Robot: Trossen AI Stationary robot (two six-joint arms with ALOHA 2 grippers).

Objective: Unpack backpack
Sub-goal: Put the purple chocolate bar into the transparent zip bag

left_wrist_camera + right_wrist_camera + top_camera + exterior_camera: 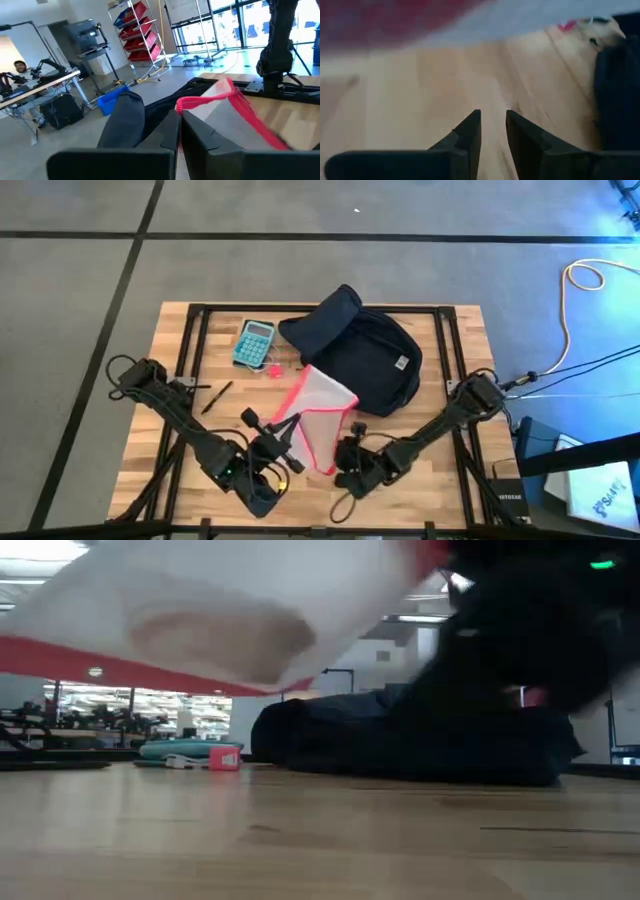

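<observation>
high view: the backpack [365, 355], soft and floppy, is best pinched at its upper-left opening; the left gripper [283, 436] is closed on the pouch [318, 410], the right gripper [493, 131] narrowly parted, empty.

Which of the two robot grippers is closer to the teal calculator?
The left. The left gripper grips the red-edged clear pouch, nearer the teal calculator; the right gripper sits farther off beneath the pouch.

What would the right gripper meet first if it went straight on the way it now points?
The right gripper would likely reach bare table first, passing under the lifted pouch; the backpack sits aside. Depth is unclear.
</observation>
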